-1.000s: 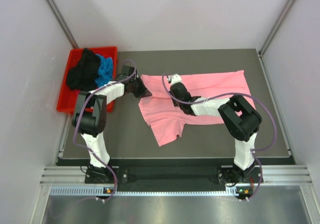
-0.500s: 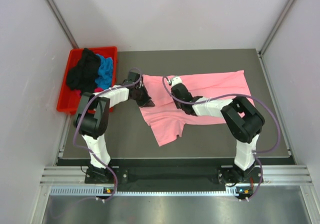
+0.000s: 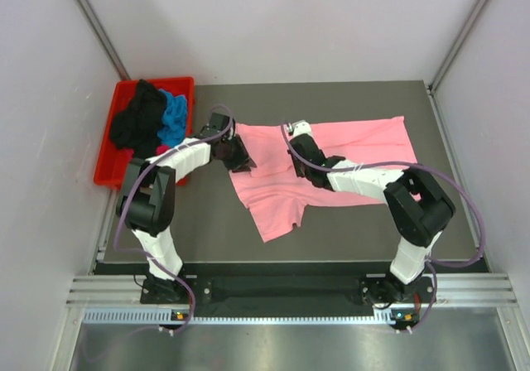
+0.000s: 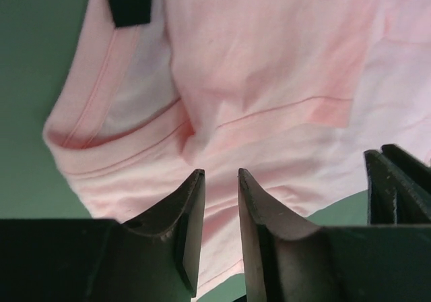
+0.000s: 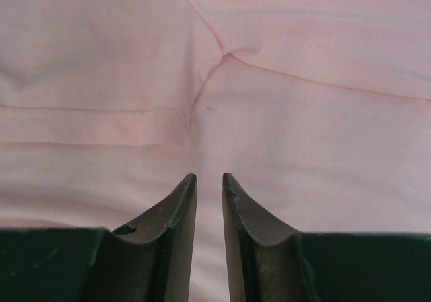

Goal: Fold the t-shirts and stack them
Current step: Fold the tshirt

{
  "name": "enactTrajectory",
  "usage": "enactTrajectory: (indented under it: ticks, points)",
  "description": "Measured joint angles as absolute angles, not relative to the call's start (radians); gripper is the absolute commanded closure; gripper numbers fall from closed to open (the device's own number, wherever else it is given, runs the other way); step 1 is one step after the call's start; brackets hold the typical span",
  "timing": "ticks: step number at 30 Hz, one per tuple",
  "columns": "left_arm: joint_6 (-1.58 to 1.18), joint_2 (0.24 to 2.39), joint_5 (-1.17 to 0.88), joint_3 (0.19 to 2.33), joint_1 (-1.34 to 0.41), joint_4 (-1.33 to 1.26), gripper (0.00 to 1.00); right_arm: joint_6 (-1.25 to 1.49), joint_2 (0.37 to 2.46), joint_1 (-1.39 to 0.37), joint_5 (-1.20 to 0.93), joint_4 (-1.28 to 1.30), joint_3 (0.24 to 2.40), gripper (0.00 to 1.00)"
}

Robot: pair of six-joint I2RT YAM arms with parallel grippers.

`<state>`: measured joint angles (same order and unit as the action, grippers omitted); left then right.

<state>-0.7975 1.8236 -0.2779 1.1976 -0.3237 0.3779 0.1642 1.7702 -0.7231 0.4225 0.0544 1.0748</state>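
**Top external view.** The pink t-shirt (image 3: 348,160) lies flat on the table (image 3: 348,230), its long axis running from 9 to 3 o'clock, with one flap hanging toward 7 o'clock. The left gripper (image 3: 238,157) sits at the shirt's 9 o'clock edge. The right gripper (image 3: 296,132) is over the cloth just inside the 12 o'clock edge. Both work the left half, so the 3 o'clock end, which only the right arm seems likely to reach, is unattended. The black shirt (image 3: 137,118) and blue shirt (image 3: 174,116) wait in the red bin (image 3: 106,172) at 10 o'clock.

**Left wrist view.** The left gripper (image 4: 220,177) has its fingers slightly apart and holds nothing. The hemmed edge of the pink t-shirt (image 4: 269,59) lies directly ahead at 12 o'clock.

**Right wrist view.** The right gripper (image 5: 208,177) shows a narrow gap with nothing pinched. The pink t-shirt (image 5: 303,133) fills the field, and a seam (image 5: 209,79) lies at 12 o'clock.
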Motion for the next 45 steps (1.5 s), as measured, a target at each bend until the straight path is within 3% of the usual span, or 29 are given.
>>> enactTrajectory:
  ticks: [8,13,19,32,45]
  points:
    - [-0.721,1.914,-0.275,1.401,-0.322,0.338,0.67,0.385,1.805,-0.657,0.258,0.08,1.189,0.75]
    - [-0.684,2.04,-0.231,1.504,-0.315,0.349,0.67,0.509,1.881,-0.607,0.221,0.069,1.24,0.82]
    - [-0.661,2.119,-0.127,1.554,-0.283,0.447,0.66,0.521,1.987,-0.602,0.192,0.073,1.253,0.83]
    - [-0.622,2.124,-0.044,1.642,-0.26,0.532,0.65,0.482,1.969,-0.585,0.196,0.113,1.259,0.85]
    - [-0.628,2.121,-0.215,1.593,-0.263,0.403,0.65,0.554,1.902,-0.329,0.126,0.121,1.25,0.7]
